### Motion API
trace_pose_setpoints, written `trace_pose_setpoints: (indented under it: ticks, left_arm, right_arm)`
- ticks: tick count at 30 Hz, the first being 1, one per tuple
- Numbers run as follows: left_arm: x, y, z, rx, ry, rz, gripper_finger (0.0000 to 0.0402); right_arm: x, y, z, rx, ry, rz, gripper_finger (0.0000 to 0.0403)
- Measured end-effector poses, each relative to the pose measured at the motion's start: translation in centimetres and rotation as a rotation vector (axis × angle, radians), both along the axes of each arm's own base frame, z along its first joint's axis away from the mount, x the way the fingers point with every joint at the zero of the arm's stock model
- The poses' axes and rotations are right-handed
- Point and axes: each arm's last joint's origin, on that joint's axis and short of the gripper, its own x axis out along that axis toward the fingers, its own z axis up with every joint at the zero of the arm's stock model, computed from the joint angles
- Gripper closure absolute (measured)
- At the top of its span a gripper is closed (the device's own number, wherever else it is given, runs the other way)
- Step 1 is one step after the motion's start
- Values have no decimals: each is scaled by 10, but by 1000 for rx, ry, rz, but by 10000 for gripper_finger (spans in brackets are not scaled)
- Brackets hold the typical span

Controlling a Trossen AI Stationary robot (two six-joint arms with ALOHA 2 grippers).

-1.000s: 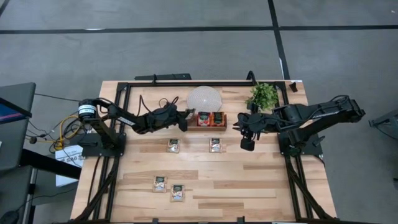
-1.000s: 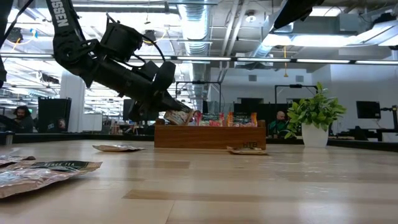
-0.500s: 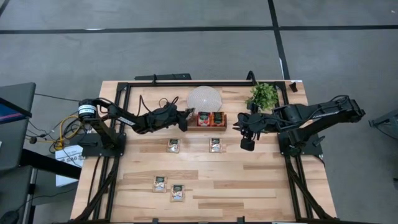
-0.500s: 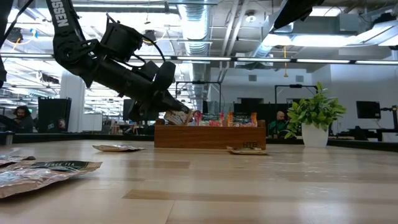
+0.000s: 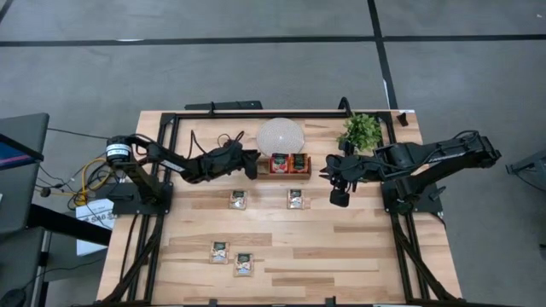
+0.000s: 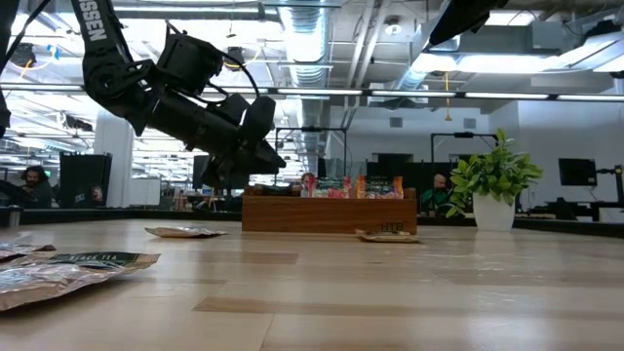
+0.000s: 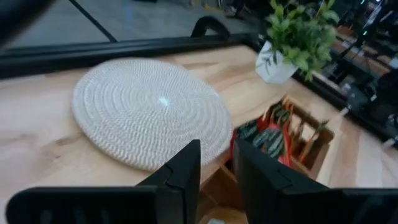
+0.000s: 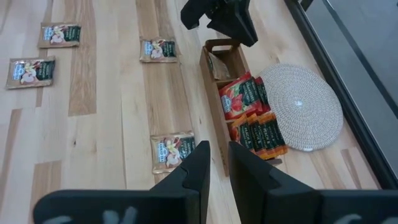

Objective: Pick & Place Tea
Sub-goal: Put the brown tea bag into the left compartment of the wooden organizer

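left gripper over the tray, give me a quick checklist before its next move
1. Left gripper empty: ok, nothing between its fingers in the left wrist view.
2. Left gripper open: ok, a gap shows between the fingers.
3. Sachet in the tray's end compartment: ok, one pale sachet lies there in the right wrist view.
4. Sachets left on the table: ok, four to fetch; the nearest lies just in front of the tray.
5. Right gripper out of the way: ok, it hangs beyond the tray's other end.
6. Right gripper empty: ok, nothing between its fingers.
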Motion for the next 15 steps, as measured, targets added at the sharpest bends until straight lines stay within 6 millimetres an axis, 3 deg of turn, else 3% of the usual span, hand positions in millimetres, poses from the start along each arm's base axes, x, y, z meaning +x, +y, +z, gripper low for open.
trace_pose_setpoints:
  ticks: [4,11,15]
  left_arm:
    - [0,-2,4,-31,-20,-80,314]
    - [-3,-22,25,-156,-65,-489,314]
    - [-7,-33,26,-203,8,-544,314]
  right_arm:
    - [0,0,0,0,0,0,353]
    - [0,0,0,-5,2,5,353]
    - [0,0,0,-5,1,5,353]
